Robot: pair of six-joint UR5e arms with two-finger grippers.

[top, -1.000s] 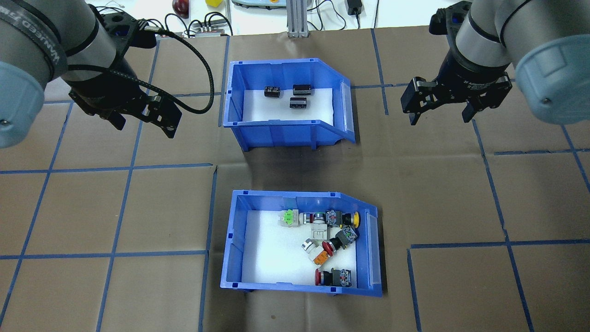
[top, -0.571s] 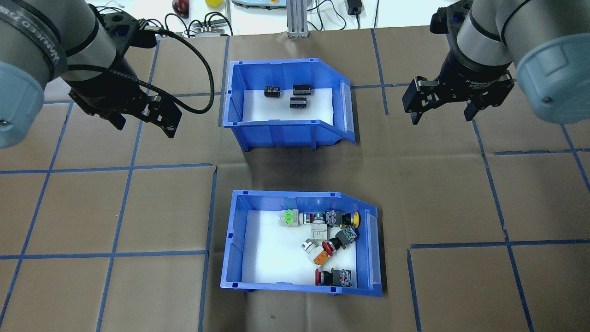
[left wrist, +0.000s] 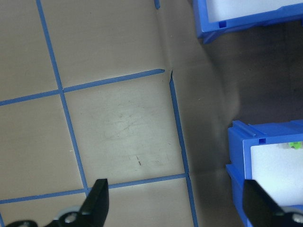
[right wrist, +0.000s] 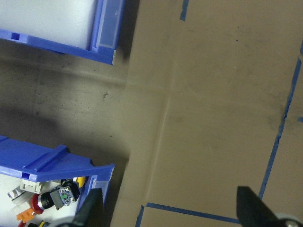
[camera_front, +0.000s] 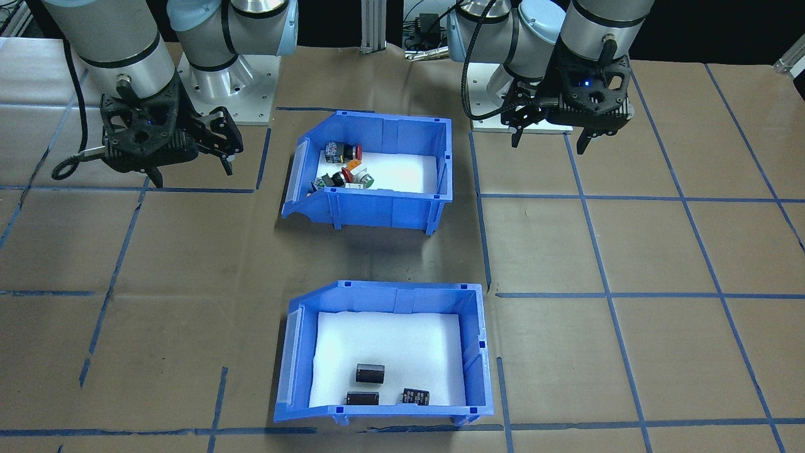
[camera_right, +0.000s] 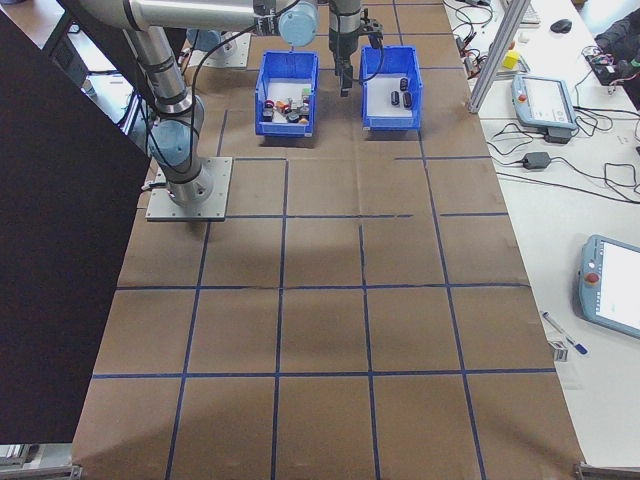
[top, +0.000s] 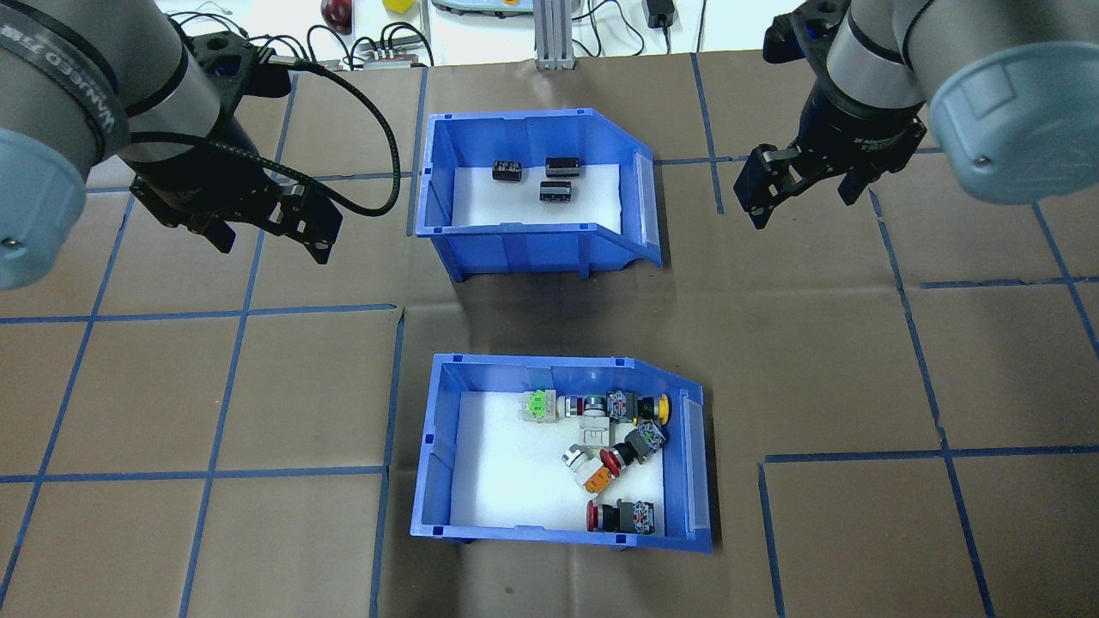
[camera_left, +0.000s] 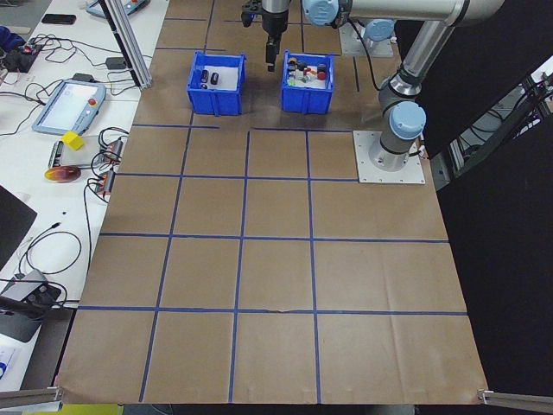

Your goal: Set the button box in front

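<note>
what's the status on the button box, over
Left gripper and right gripper open, empty, high. Button box untouched, near row. Other bin sits in the far row.

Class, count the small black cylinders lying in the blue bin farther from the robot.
3, all in the far bin: one at the left, one at the right, one below them. None looks hidden.
</note>
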